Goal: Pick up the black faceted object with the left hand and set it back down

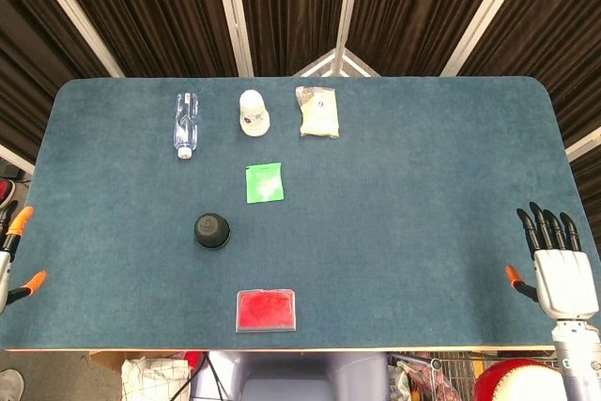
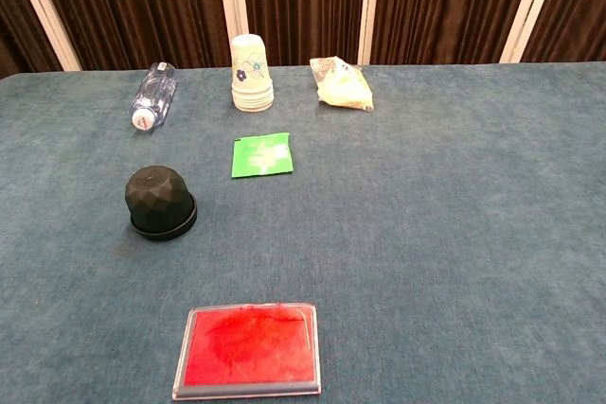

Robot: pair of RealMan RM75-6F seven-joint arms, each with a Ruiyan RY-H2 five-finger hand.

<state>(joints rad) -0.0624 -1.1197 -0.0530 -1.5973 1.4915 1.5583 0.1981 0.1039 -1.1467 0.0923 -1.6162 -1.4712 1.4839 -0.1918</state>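
The black thing (image 2: 160, 201) sits on the blue surface (image 1: 423, 185), on the robot's left side. It is round with flat little faces and a wider ring at the bottom. Nothing is touching it.

The left hand (image 1: 11, 255) only peeks in at the far left edge of the head view. You can see just orange tips, black fingers and a bit of white. Its fingers are spread. It is well apart from the black thing.

The right hand (image 1: 559, 265) hangs over the surface, near its right edge. Its fingers (image 1: 545, 224) are straight and a little apart, and it holds nothing.

The pick-up looks like it has not begun.

What could go wrong? The black thing is rounded on top, so the fingers might slide off it if they close too high. If the hand comes in too low from the side, it could push the thing along and not grab it. The green packet (image 2: 262, 155) lies near it and the red card (image 2: 250, 349) is closer to the robot. A wide swing of the arm could knock those. Putting the black thing down crooked could make it tip over.
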